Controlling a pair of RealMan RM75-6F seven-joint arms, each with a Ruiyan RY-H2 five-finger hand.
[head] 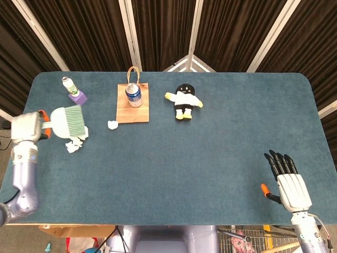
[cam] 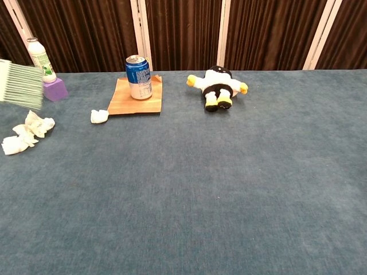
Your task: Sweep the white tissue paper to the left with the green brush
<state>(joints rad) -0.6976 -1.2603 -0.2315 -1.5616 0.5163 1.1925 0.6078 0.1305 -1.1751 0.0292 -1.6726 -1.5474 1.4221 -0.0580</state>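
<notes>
Holding green brush [head: 68, 120] (left hand [head: 26, 128])

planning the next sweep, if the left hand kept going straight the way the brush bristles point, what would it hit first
Most likely the small white tissue scrap beside the brown paper bag. The left hand holds the green brush raised, bristles toward the right, so it might pass above; height is unclear.

Bare table [head: 221, 158] right of toy [head: 184, 101]
</notes>
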